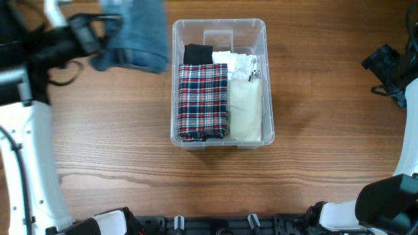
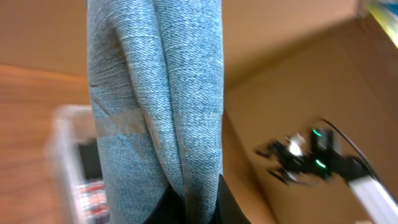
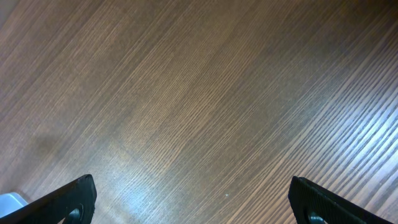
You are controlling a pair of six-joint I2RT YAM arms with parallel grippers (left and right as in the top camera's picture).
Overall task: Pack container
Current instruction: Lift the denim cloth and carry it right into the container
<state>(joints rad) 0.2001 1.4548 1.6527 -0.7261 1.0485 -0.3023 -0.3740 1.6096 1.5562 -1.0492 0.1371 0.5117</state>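
The clear plastic container [image 1: 219, 27] stands at the table's middle back. It holds a red plaid garment [image 1: 203, 100], a cream one [image 1: 245, 108], a black one [image 1: 198, 53] and a white one [image 1: 232, 60]. My left gripper [image 1: 108, 40] is shut on folded blue jeans [image 1: 139, 34] and holds them in the air just left of the container's back left corner. In the left wrist view the jeans [image 2: 155, 99] hang in front of the jaws [image 2: 193, 208], with the blurred container [image 2: 68, 162] behind. My right gripper [image 3: 193, 199] is open and empty over bare wood at the far right [image 1: 388, 68].
The wooden table [image 1: 313, 150] surrounds the container. A cardboard-brown wall [image 2: 298, 81] and the right arm [image 2: 311, 158] show in the left wrist view. A small pale corner [image 3: 9, 202] shows at the lower left of the right wrist view.
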